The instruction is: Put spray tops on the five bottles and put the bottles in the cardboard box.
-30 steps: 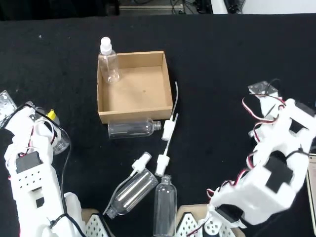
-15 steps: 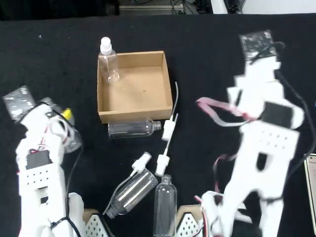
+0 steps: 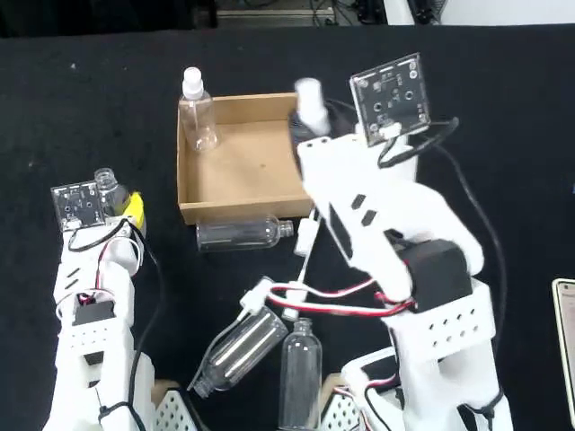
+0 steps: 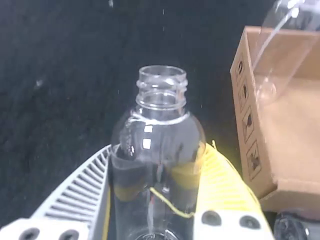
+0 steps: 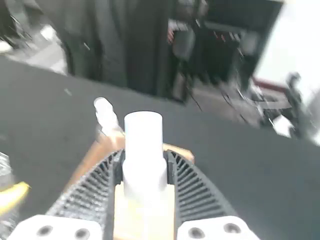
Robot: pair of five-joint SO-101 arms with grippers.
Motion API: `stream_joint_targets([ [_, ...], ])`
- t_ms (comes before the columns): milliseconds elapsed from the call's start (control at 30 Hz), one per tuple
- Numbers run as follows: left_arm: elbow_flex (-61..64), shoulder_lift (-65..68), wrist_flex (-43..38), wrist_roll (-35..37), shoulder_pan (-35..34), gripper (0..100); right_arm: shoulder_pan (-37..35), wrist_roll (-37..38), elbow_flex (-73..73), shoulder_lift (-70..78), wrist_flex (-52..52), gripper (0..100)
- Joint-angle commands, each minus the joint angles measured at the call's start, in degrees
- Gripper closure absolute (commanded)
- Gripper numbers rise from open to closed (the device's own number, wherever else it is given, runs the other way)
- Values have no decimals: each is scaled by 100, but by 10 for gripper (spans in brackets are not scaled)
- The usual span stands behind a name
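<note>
My left gripper (image 4: 160,152) is shut on a clear bottle (image 4: 157,135) with a bare open neck, held upright left of the cardboard box (image 3: 238,184); the same gripper (image 3: 115,205) and bottle (image 3: 107,182) stand at the table's left. My right gripper (image 5: 144,159) is shut on a white spray top (image 5: 143,145), raised over the box's right wall (image 3: 310,97). One capped bottle (image 3: 196,112) stands in the box's far left corner. Three uncapped bottles lie on the table: one (image 3: 243,233) before the box, two (image 3: 238,348) (image 3: 299,373) near the front edge.
Loose spray tops (image 3: 307,235) (image 3: 256,296) (image 3: 294,298) lie between the box and the front bottles, their thin tubes trailing. Red and white cables hang from the right arm over them. A flat object (image 3: 566,332) pokes in at the right edge.
The right arm has swung from the table's right side up to the box's right wall. The left arm has carried its bottle a little farther from the front edge and to the right.
</note>
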Motion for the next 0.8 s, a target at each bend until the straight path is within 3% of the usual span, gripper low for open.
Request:
stream_joint_targets([
  [0,-57,-176,-422,-70,57,970,-404,-62,-57,-207,-677,988],
  [233,110,-185,-1248,-88,-259,970,-703,-62,136,-189,-1547,988],
  [500,734,-158,-2989,-79,-523,970,-703,-62,136,-198,-1635,988],
  [767,734,-273,-3200,-79,-400,970,-703,-62,110,-233,-1600,988],
])
